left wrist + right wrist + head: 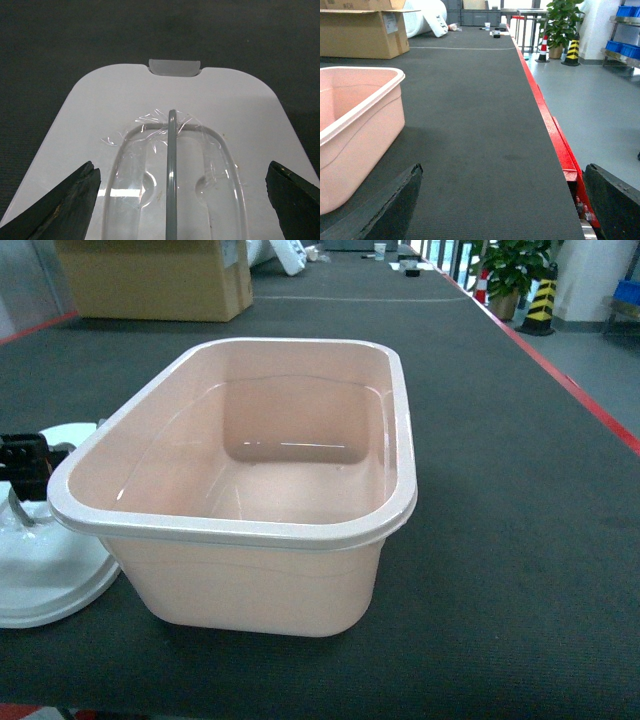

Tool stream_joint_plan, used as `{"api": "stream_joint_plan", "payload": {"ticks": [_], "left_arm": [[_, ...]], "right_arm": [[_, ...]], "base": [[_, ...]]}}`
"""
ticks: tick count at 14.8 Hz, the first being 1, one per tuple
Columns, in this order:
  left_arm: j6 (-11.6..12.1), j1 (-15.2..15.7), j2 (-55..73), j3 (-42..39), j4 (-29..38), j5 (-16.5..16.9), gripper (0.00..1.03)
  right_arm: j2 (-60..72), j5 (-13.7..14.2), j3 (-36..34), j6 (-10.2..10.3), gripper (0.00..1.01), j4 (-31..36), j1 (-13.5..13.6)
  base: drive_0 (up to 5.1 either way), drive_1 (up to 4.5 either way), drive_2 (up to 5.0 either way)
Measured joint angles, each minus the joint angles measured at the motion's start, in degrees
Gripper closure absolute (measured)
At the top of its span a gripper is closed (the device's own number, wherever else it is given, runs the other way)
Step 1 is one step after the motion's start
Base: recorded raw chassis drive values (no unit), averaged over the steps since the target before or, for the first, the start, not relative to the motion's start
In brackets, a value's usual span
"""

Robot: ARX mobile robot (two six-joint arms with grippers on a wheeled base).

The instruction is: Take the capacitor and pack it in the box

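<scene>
1. Box (250, 490) sits open and empty on the dark desk (520, 540), centre of the head view; the white part (40, 560) lies flat just left of it, touching or nearly so (can't tell which).
2. Left tool (182, 195) hangs over the white part, jaws spread wide on either side of the grey handle (171, 170), holding nothing. Crinkled clear tape (160, 125) sits across the handle's far end.
3. Right tool (502, 200) is low over bare desk right of the box, jaws wide, empty.
4. Can't identify the capacitor for certain in any view, so the pick target is unknown from here.
5. My read: the step is about to grip the white part. Close the left tool on the handle next, to lift it.
6. For the drop: come in above the rim (405, 440), release low inside, and avoid clipping the near wall.
</scene>
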Motion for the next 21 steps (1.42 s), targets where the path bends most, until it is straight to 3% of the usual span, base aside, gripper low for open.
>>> {"api": "stream_joint_plan", "payload": {"ticks": [6,12,14,18,21], "left_arm": [[2.4,-0.6,9.0,5.2,0.4,1.6,0.05],[3.5,-0.9,9.2,5.4,1.4,0.9,0.7],[3.5,-1.0,9.2,5.4,1.4,1.0,0.98],[2.8,-0.9,8.7,5.4,0.6,0.2,1.01],[-1.2,2.2,1.7,5.4,-5.3,-1.0,1.01]], "right_arm": [[0.0,0.0,0.0,0.0,0.03,0.0,0.0],[0.0,0.0,0.0,0.0,0.03,0.0,0.0],[0.0,0.0,0.0,0.0,0.03,0.0,0.0],[0.0,0.0,0.0,0.0,0.03,0.0,0.0],[0.0,0.0,0.0,0.0,0.03,0.0,0.0]], "base": [[0.0,0.0,0.0],[0.0,0.0,0.0],[0.0,0.0,0.0],[0.0,0.0,0.0],[0.0,0.0,0.0]]}}
